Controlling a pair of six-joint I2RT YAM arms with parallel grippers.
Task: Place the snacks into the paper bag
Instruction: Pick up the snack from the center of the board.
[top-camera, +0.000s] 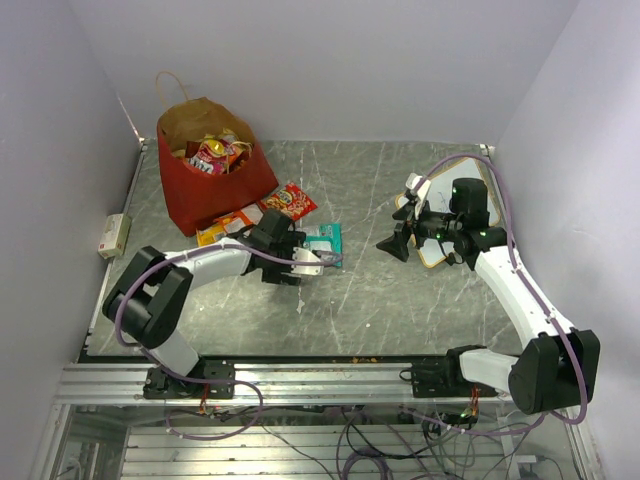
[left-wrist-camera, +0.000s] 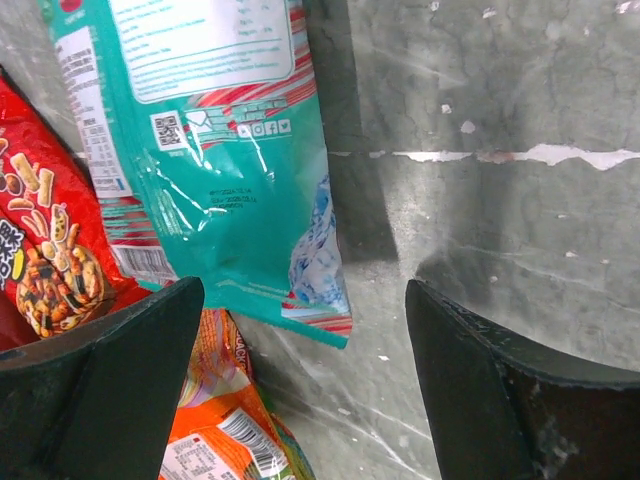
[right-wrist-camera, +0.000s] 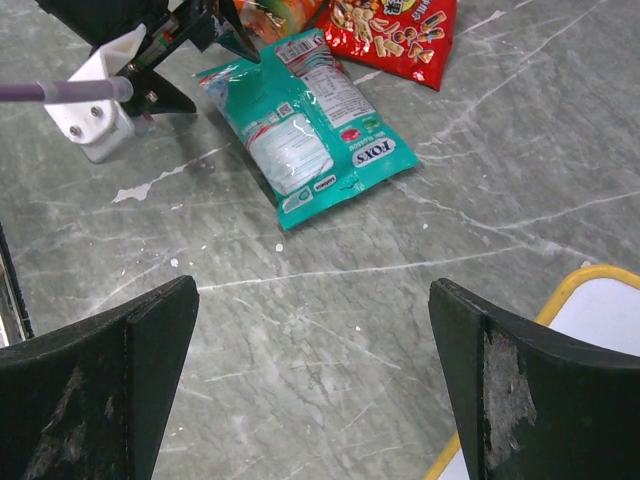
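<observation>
The red paper bag (top-camera: 205, 180) stands open at the back left with several snacks (top-camera: 215, 152) inside. A red packet (top-camera: 288, 201), a teal packet (top-camera: 326, 240) and an orange-yellow packet (top-camera: 224, 226) lie flat in front of it. My left gripper (top-camera: 283, 244) is open and empty, low over the teal packet's (left-wrist-camera: 215, 150) corner and the orange packet (left-wrist-camera: 225, 420), beside the red packet (left-wrist-camera: 45, 260). My right gripper (top-camera: 400, 228) is open and empty over bare table, well to the right of the teal packet (right-wrist-camera: 310, 125) and red packet (right-wrist-camera: 390, 30).
A white board with an orange-yellow edge (top-camera: 438, 252) lies under my right wrist and shows at the corner of the right wrist view (right-wrist-camera: 590, 380). Walls close in the table on the left, back and right. A white box (top-camera: 115, 235) sits at the left edge.
</observation>
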